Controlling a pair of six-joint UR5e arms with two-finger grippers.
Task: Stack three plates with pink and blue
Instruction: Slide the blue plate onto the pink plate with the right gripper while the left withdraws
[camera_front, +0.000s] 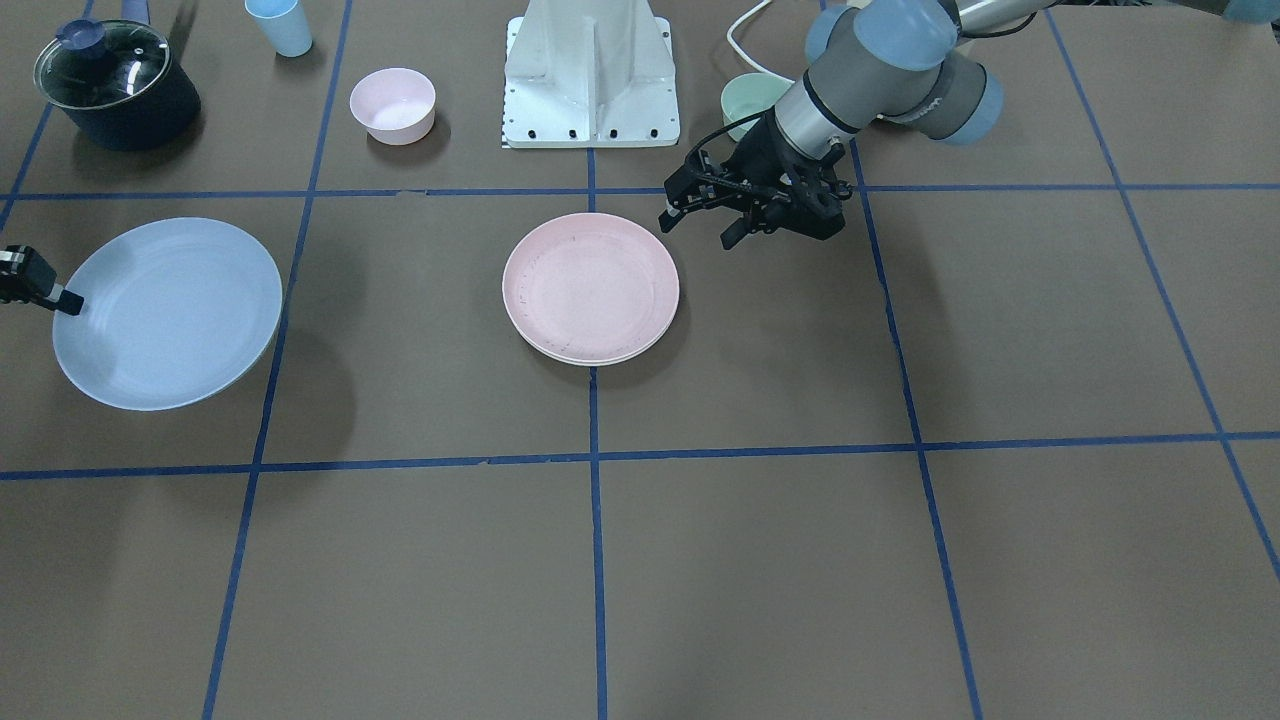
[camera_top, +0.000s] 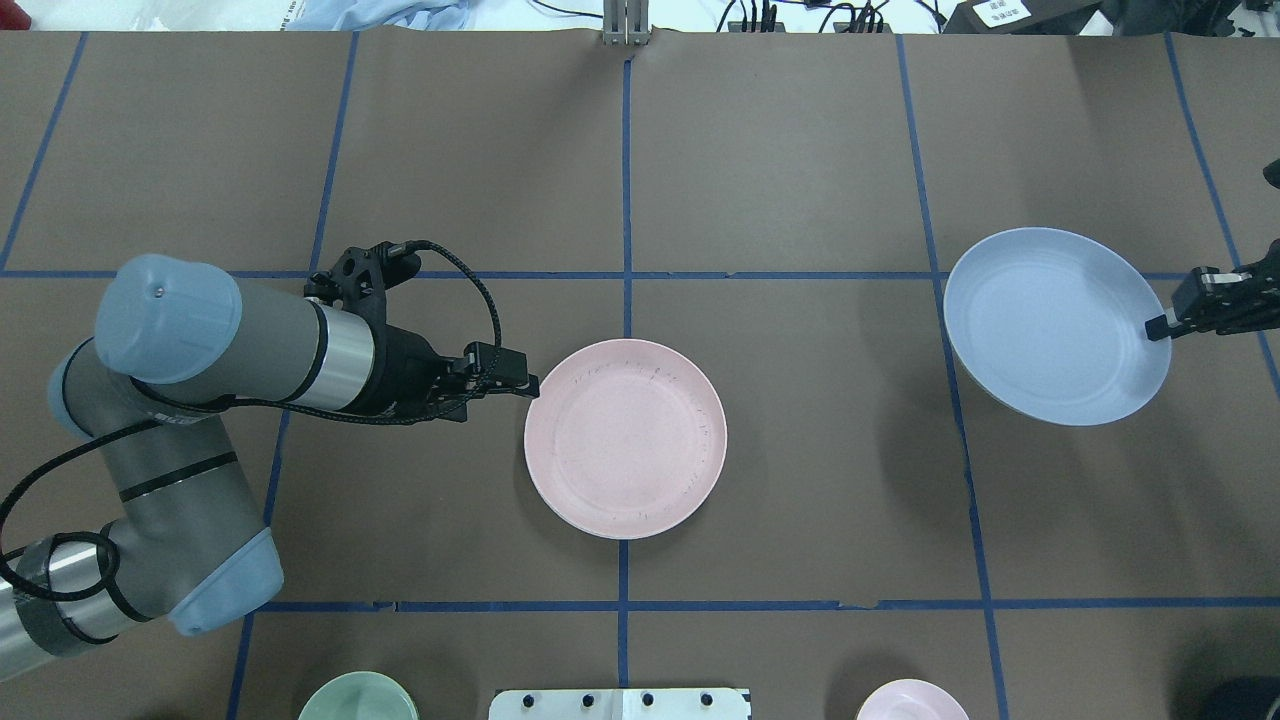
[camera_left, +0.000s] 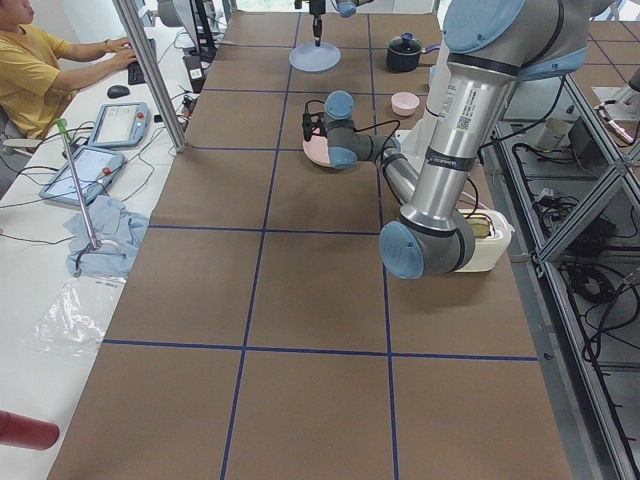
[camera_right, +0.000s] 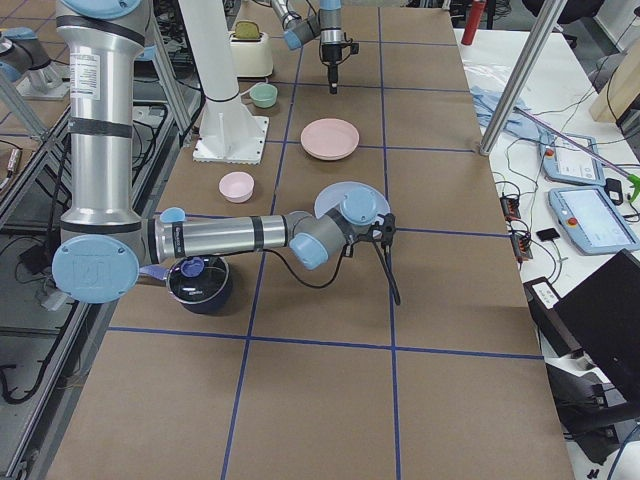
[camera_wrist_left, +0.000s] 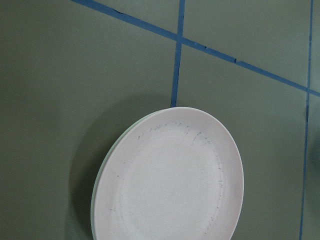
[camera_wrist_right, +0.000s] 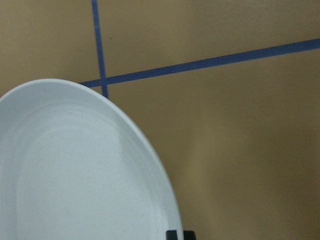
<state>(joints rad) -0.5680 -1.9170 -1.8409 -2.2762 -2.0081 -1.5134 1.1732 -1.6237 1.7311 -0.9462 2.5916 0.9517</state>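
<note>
The pale pink plate (camera_front: 590, 285) lies at the table's middle on top of the cream-white plate (camera_front: 588, 360), of which only a thin rim shows. Both show in the left wrist view, the pink plate (camera_wrist_left: 170, 180) over the cream rim (camera_wrist_left: 102, 172). My left gripper (camera_front: 698, 226) is open and empty, just beside the pink plate's rim, as the overhead view (camera_top: 528, 385) also shows. My right gripper (camera_top: 1160, 325) is shut on the rim of the light blue plate (camera_top: 1050, 325) and holds it tilted above the table, far to the right of the stack. The blue plate fills the lower left of the right wrist view (camera_wrist_right: 75, 170).
Near the robot's base (camera_front: 590, 80) stand a small pink bowl (camera_front: 392, 105) and a small green bowl (camera_front: 748, 100). A dark pot with a glass lid (camera_front: 115, 85) and a blue cup (camera_front: 280, 25) stand at the right arm's side.
</note>
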